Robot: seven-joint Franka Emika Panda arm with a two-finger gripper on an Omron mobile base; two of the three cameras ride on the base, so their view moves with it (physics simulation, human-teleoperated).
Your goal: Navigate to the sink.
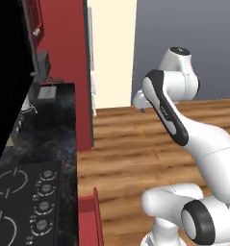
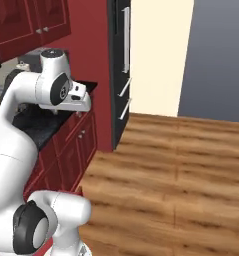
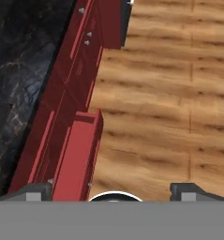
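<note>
Beside the dark counter (image 1: 49, 129), the gripper (image 3: 111, 191) hangs over wood floor (image 3: 165, 93), fingers wide apart
Cooktop (image 1: 25, 202) is cut off at the frame corner; no sink can be made out on the counter's dim far end

Even, flat light; slightly soft, perhaps low-resolution.

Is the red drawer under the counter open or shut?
Open. In the hand view the drawer juts out from the row of red cabinet fronts over the wood floor, and its hollow inside shows. The left base view shows it sticking out too.
</note>
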